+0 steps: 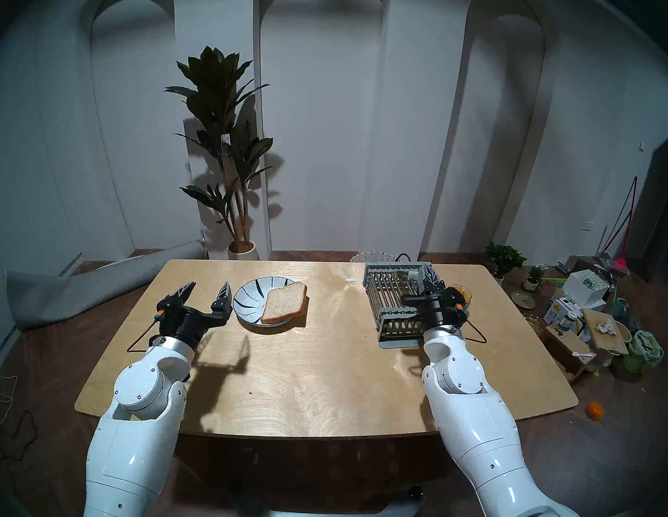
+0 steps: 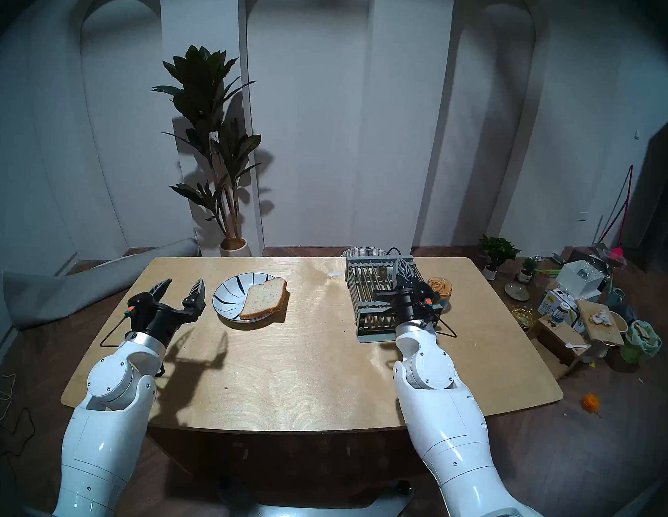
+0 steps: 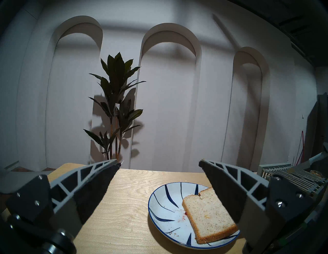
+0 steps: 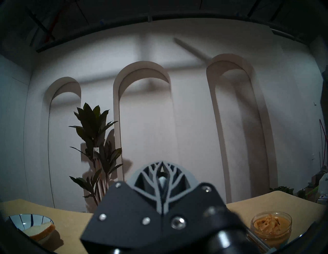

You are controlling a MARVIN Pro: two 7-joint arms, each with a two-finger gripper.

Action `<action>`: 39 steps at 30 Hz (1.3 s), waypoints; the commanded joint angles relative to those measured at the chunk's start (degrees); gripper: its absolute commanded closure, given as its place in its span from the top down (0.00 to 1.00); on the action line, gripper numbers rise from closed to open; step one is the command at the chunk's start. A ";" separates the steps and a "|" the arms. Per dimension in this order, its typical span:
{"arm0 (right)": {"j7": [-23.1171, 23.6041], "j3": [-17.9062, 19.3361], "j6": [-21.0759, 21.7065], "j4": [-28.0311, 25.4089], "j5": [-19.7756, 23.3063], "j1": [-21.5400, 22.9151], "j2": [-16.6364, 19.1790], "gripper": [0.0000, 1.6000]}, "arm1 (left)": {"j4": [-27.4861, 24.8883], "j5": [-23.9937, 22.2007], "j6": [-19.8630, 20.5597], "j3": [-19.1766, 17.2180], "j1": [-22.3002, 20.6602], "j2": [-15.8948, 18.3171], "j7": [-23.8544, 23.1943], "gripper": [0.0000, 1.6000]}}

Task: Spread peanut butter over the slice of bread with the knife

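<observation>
The slice of bread (image 1: 285,303) (image 3: 209,218) lies on the right half of a white plate with blue stripes (image 1: 249,298) (image 3: 165,204) and overhangs its rim. My left gripper (image 1: 207,288) (image 3: 159,163) hovers open just left of the plate, holding nothing. Over a grey slatted rack (image 1: 388,293), my right gripper (image 1: 430,272) (image 4: 162,163) is shut on the knife. The knife's pale handle (image 4: 162,181) shows between the fingers, and its blade (image 3: 300,166) sticks out to the left above the rack. The tub of peanut butter (image 1: 462,292) (image 4: 268,225) stands just right of that gripper.
The wooden table (image 1: 319,367) has bare room in the middle and front. A woven basket (image 1: 367,257) sits behind the rack. A tall potted plant (image 1: 222,150) stands past the far edge. Boxes and clutter (image 1: 584,315) cover the floor at the right.
</observation>
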 commanded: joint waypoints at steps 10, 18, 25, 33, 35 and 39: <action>-10.65 2.13 14.39 -13.09 0.43 4.52 -3.04 0.00 | -0.88 -0.03 -0.25 -0.01 -0.62 0.06 -0.09 1.00; -18.66 2.16 22.54 -14.97 -4.48 8.90 -1.99 0.00 | -0.79 -0.03 -0.27 0.00 -0.66 0.06 -0.10 1.00; -23.84 -0.08 31.15 -14.73 -8.68 10.99 -1.46 0.00 | -0.84 -0.03 -0.28 -0.01 -0.66 0.06 -0.10 1.00; -25.68 -2.39 40.02 -16.96 -9.63 11.70 -0.32 0.00 | -0.88 -0.03 -0.28 -0.01 -0.65 0.06 -0.10 1.00; -25.87 -2.52 41.08 -17.20 -9.79 11.82 -0.14 0.00 | -0.88 -0.03 -0.28 -0.01 -0.65 0.06 -0.10 1.00; -25.85 -3.39 46.43 -18.07 -10.08 12.24 1.19 0.00 | -0.91 -0.04 -0.28 -0.01 -0.64 0.06 -0.10 1.00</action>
